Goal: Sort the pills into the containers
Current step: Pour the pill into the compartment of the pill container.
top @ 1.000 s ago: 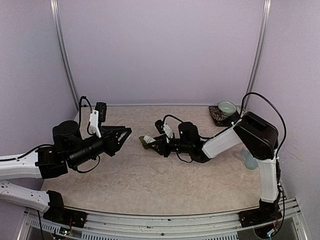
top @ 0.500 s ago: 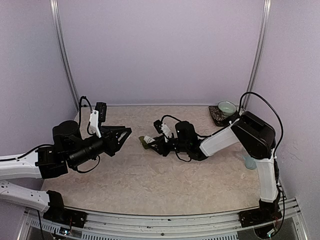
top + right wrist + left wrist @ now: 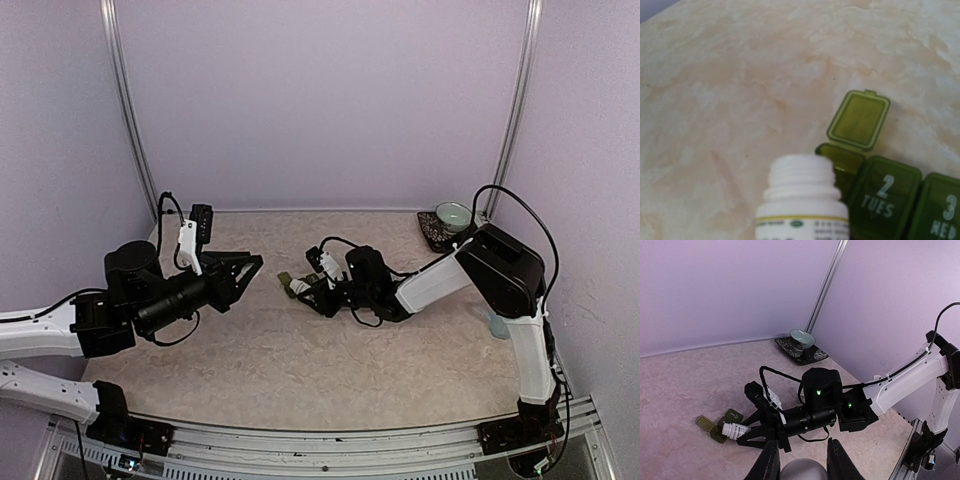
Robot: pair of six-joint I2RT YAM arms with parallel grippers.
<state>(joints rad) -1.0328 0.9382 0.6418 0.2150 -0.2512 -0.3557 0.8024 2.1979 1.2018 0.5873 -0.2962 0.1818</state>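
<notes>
The dark green containers point(image 3: 286, 281) lie mid-table as a strip of three joined compartments. In the right wrist view the first compartment's lid point(image 3: 859, 120) stands open, and the ones marked "2 TUES" point(image 3: 885, 197) and "3 WED" point(image 3: 940, 215) are closed. My right gripper point(image 3: 303, 287) is shut on an uncapped white pill bottle point(image 3: 801, 200), held on its side with the mouth right by the open compartment. The left wrist view shows the bottle point(image 3: 735, 430) over the strip point(image 3: 720, 432). No pills show. My left gripper point(image 3: 245, 274) is closed on a pale round object, raised left of the strip.
A green bowl on a dark saucer point(image 3: 452, 217) stands at the back right corner, also in the left wrist view point(image 3: 802, 338). A pale blue mug point(image 3: 497, 323) stands by the right wall, partly behind the right arm. Lilac walls enclose the table.
My right arm has moved slightly down with the bottle, bringing its mouth closer to the open compartment. The left arm has not moved.
</notes>
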